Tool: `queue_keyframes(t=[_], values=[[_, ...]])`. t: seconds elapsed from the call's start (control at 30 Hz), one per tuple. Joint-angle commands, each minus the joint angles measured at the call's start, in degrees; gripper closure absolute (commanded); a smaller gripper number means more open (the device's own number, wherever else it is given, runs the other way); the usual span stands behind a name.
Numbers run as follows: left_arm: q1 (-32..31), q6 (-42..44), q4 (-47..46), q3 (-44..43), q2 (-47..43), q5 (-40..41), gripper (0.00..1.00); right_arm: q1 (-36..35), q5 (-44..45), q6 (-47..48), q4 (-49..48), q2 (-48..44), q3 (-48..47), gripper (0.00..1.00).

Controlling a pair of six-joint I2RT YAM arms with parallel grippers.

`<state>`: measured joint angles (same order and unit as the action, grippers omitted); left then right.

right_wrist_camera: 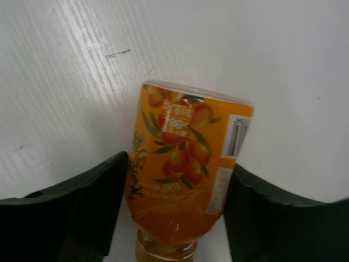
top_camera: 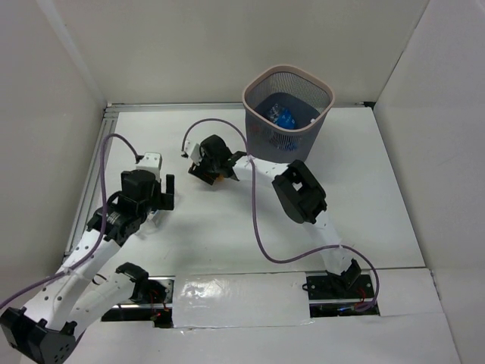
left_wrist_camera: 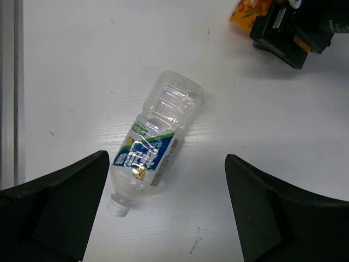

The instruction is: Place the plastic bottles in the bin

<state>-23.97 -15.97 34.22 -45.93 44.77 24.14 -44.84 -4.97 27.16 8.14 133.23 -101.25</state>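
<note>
A clear bottle [left_wrist_camera: 153, 148] with a blue label and white cap lies on its side on the white table. My left gripper [left_wrist_camera: 169, 213] hangs above it, open wide, with the bottle near its left finger [left_wrist_camera: 54, 213] and touching neither finger. A short orange bottle [right_wrist_camera: 188, 158] lies on the table with the fingers of my right gripper [right_wrist_camera: 177, 210] pressed against both of its sides. From above, the right gripper [top_camera: 214, 171] is left of the bin [top_camera: 261, 129], a dark mesh basket with a pale rim. Blue-labelled bottles [top_camera: 282, 117] lie inside the bin.
White walls enclose the table on three sides, and a metal rail [top_camera: 92, 174] runs along the left edge. Purple cables [top_camera: 258, 220] loop over the table from both arms. The right arm's elbow [top_camera: 299, 189] sits just in front of the bin.
</note>
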Motion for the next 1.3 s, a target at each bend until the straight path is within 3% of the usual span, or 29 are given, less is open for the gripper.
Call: queue_keyframes(t=[0.0,0.07,0.1,0.13,0.27,0.33,0.47,0.6,0.73,0.83,0.97,1.0,1.1,1.13,1.27], values=[[1.3,5.2,-8.0,0.9,2.2,-1.3,0.00,1.2,-1.8,0.8,2.8,1.9,-3.9,0.32],[3.1,6.3,-9.3,1.6,5.0,-2.9,0.01,2.4,-3.9,0.8,4.1,0.4,-5.3,0.47],[3.7,7.1,-9.3,2.2,5.8,-3.7,0.04,2.4,-6.9,0.8,6.4,-0.3,-6.3,0.60],[3.7,7.1,-10.9,2.9,6.3,-5.1,0.05,3.7,-8.5,-0.2,8.0,-0.9,-7.8,0.64],[5.4,7.8,-12.1,3.5,7.3,-8.2,0.08,7.0,-18.9,-5.2,17.9,-4.0,-25.2,0.72],[6.0,7.8,-12.9,3.5,9.3,-9.1,0.04,8.5,-25.7,-8.6,22.8,-5.1,-32.0,0.75],[7.1,7.2,-12.4,1.5,15.8,-8.5,0.01,11.5,-34.0,-14.9,21.1,-12.9,-34.8,0.75],[7.1,7.2,-11.9,-0.6,22.2,-7.2,0.01,12.2,-30.1,-15.5,15.5,-25.7,-25.3,0.74],[7.6,6.5,-8.1,-4.9,30.8,-3.7,0.01,14.6,-12.8,-16.2,12.3,-31.2,-18.3,0.74],[7.6,5.4,-6.1,-7.3,36.6,-0.9,0.01,17.8,-8.6,-13.6,11.8,-34.0,-13.4,0.74],[7.6,4.9,-5.5,-9.8,41.7,1.9,0.01,22.2,-7.9,-12.3,13.2,-34.7,-9.2,0.64],[7.6,4.3,-4.2,-10.7,42.6,2.5,0.01,24.2,-8.7,-12.3,14.1,-34.7,-8.4,0.46],[7.6,4.3,-3.4,-11.4,44.9,3.1,0.01,27.5,-10.1,-12.3,15.9,-34.7,-6.5,0.18],[7.6,4.3,-3.4,-11.4,44.9,3.1,0.01,28.4,-11.0,-12.3,16.5,-34.7,-5.9,0.00],[7.6,4.3,-2.8,-11.4,46.0,4.2,0.01,32.5,-16.6,-13.7,17.2,-36.6,-3.6,0.00]])
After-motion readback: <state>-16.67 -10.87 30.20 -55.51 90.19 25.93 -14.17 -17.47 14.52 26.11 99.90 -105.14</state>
